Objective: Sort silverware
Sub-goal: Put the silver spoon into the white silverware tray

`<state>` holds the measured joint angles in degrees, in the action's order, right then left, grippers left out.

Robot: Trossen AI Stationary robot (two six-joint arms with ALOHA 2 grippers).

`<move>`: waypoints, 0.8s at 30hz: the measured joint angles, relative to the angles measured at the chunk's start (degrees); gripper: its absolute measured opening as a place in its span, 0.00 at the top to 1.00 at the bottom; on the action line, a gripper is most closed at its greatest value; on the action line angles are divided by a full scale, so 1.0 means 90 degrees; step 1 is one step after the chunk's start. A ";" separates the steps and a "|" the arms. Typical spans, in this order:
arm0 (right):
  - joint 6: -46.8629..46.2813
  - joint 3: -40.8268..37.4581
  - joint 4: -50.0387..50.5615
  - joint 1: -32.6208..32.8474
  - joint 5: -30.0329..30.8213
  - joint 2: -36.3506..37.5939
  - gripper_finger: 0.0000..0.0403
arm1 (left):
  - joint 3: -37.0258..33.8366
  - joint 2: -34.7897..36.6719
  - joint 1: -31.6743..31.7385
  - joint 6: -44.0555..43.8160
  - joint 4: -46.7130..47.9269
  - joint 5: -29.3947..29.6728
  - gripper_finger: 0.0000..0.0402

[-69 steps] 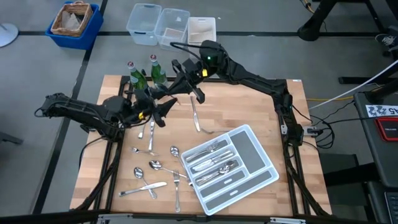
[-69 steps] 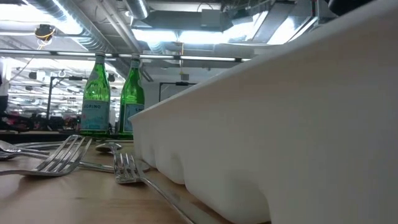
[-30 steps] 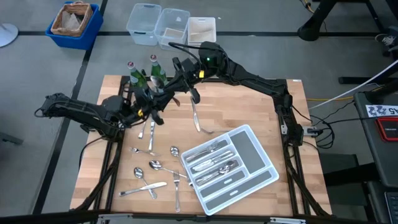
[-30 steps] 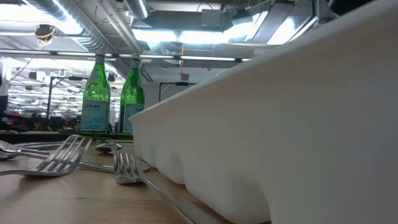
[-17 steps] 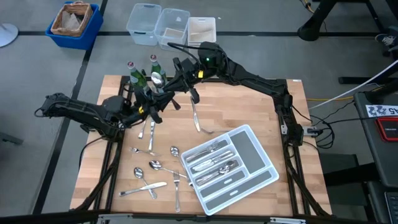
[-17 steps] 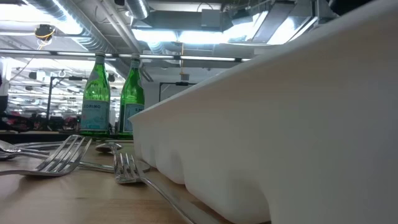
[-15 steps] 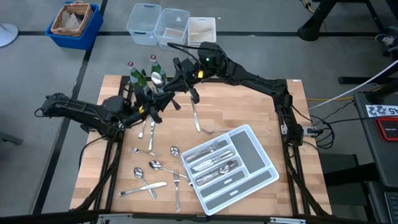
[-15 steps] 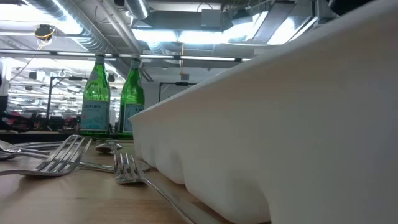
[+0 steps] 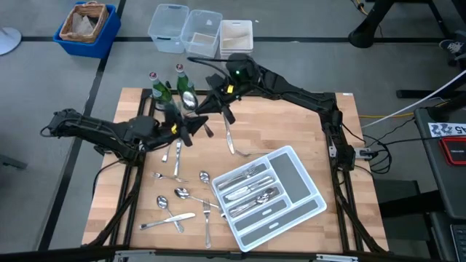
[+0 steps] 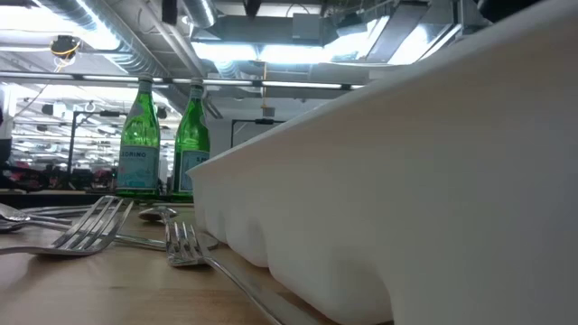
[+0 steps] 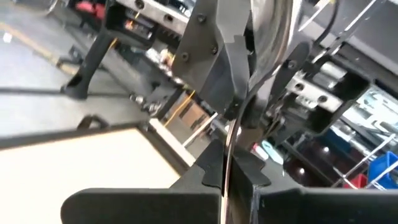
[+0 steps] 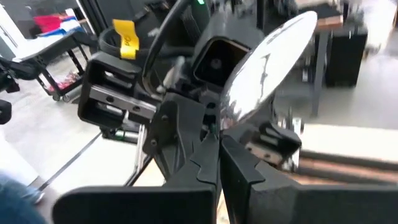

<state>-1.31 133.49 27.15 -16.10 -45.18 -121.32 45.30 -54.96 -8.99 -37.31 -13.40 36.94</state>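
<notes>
Overhead, the left claw (image 9: 191,125) and right claw (image 9: 206,102) meet above the surface (image 9: 306,138) near the bottles (image 9: 180,78), both clenched on one spoon (image 9: 188,100), its long axis running claw to claw. The white tray (image 9: 291,173) lies well apart, toward the right arm's base. At table height, shiny forks (image 10: 86,230) lie beside the tray's smooth wall. The left wrist sees the thin handle (image 11: 225,155) pinched edge-on. The right wrist shows the polished oval bowl (image 12: 267,56) beyond its clamped fingers.
</notes>
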 joint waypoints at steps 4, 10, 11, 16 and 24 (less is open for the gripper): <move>-0.0209 -0.0002 0.0466 0.0000 0.0021 -0.0002 0.98 | 0.0002 0.0000 -0.0002 -0.0667 0.0548 -0.0123 1.00; -0.0331 -0.0001 0.1082 0.0007 0.0257 -0.0002 0.98 | 0.0002 0.0000 -0.0056 -0.1108 0.0979 -0.0261 1.00; -0.0335 0.0000 0.1149 0.0005 0.0278 -0.0002 0.98 | 0.0002 0.0000 -0.0056 -0.1154 0.1033 -0.0276 1.00; -0.0341 0.0000 0.1213 0.0048 0.0300 -0.0002 0.98 | 0.0005 0.0000 -0.0056 -0.1338 0.1238 -0.0323 1.00; -0.0343 -0.0002 0.1223 0.0085 0.0290 -0.0005 0.94 | 0.0005 0.0007 -0.0058 -0.1395 0.1258 -0.0415 1.00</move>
<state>-4.40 133.47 38.15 -15.33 -42.57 -121.36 45.34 -54.89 -9.52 -49.86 -2.08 33.20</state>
